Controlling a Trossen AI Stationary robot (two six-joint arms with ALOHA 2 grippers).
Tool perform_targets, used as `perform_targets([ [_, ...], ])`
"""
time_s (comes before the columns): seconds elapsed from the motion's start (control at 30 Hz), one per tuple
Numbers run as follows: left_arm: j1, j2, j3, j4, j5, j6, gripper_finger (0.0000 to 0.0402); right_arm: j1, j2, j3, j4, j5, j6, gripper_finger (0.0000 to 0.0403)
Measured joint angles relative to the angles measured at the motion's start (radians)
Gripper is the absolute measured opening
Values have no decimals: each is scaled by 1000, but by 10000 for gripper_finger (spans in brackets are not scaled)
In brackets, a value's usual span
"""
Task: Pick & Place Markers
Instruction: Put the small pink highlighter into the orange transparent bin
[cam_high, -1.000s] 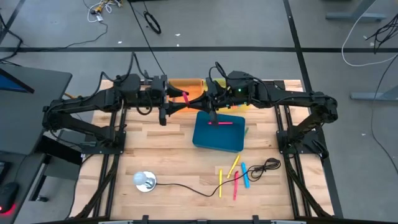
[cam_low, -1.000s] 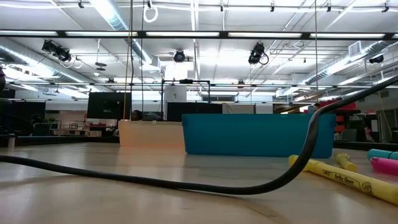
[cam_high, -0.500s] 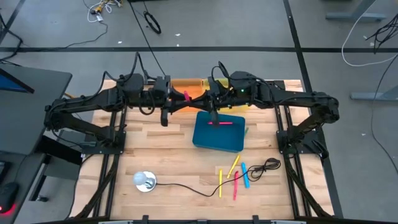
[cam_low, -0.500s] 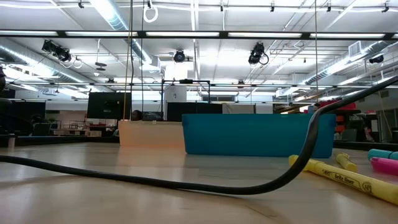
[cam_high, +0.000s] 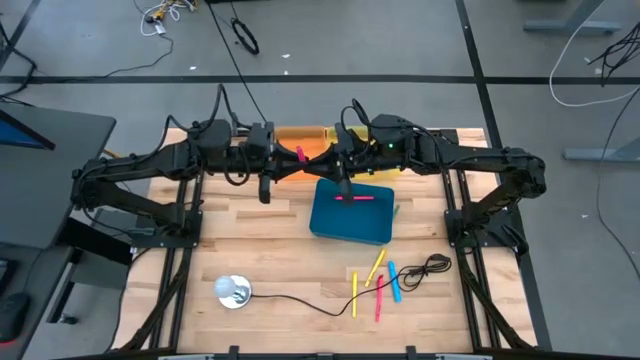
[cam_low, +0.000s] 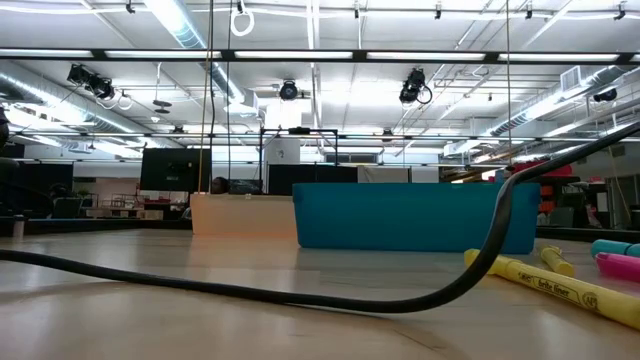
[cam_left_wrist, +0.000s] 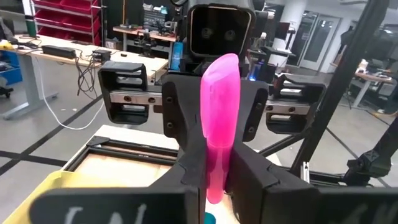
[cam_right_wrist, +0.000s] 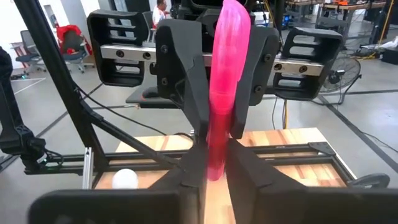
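High over the table's far middle, a pink marker (cam_high: 298, 155) stands about upright between my two grippers, which meet tip to tip. My left gripper (cam_high: 290, 161) comes from the left and is shut on it (cam_left_wrist: 221, 112). My right gripper (cam_high: 318, 160) comes from the right and is opening on the same marker (cam_right_wrist: 227, 74). Another pink marker (cam_high: 355, 197) lies in the teal bin (cam_high: 345, 225). Several yellow, pink and blue markers (cam_high: 377, 280) lie on the wood near the right front, and some of them (cam_low: 560, 285) show in the low view. My left gripper pinches the pink marker's lower part (cam_left_wrist: 214, 177) between its two fingers. The fingers reach in level from the table's left and lie across the marker. The marker stands upright, lifted far clear of the table. My right gripper has the same marker's lower part (cam_right_wrist: 214, 155) between its two fingers. It comes about level from the table's right, across the marker. Its fingers (cam_left_wrist: 183, 118) stand close on either side of the marker's body.
The teal bin (cam_low: 415, 215) stands right of the table's middle. A black cable (cam_high: 300, 300) runs from a white round object (cam_high: 232, 291) across the front to a coil (cam_high: 432, 266) by the markers. An orange-yellow container (cam_high: 300, 135) sits at the far edge under the grippers.
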Motion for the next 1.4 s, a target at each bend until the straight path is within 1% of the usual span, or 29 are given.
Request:
perform_targets([
  [0.1,0,0,0,3,-29,-3,45,0,0,0,-11,4,-7,75],
  [0.23,3,-1,0,3,-85,-36,44,-7,-15,0,-75,7,-19,102],
  [0.37,11,-2,0,-1,-105,-87,44,-23,-36,0,-132,9,-20,120],
  [0.43,11,-2,0,-14,-139,-110,44,-30,-48,0,-138,10,-22,126],
  [0.63,10,-2,-1,-76,-276,-164,44,-54,-90,0,-141,11,-78,132],
  [0.77,-1,-2,-1,-101,-355,-184,44,-68,-111,0,-136,12,-78,132],
  [0.93,-30,-2,-1,-145,-530,-200,44,-78,-129,0,-148,38,-87,132],
  [1.07,-49,-2,-1,-173,-674,-210,44,-80,-137,0,-151,39,-121,132],
  [1.17,-56,-2,-1,-187,-753,-219,44,-80,-138,0,-152,40,-124,132],
  [1.4,-57,1,-1,-190,-896,-242,44,-80,-139,0,-155,39,-127,133],
])
